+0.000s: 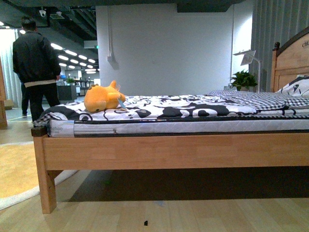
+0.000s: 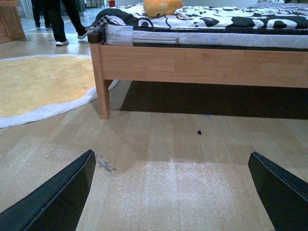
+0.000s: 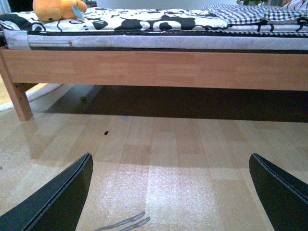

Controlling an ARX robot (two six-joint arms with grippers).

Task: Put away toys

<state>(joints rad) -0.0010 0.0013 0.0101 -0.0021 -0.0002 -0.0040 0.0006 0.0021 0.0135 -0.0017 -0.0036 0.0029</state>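
Toy: orange-yellow plush animal (image 1: 103, 98) lies on the bed (image 1: 169, 151), near its foot-end corner.
Left gripper (image 2: 171, 153): spread wide, empty, over floor before the bed.
Right gripper (image 3: 171, 155): likewise wide, empty.

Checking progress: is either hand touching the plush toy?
Apart. Wrist views show left hand and right hand open over floor, plush toy up on the bed.

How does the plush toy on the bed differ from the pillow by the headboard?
The plush toy is plain orange-yellow; the pillow is white with black print. The plush toy lies near the foot end, fully in view in the front view; the pillow sits at the headboard end, cut off by the picture's edge. Both rest on top of the bed.
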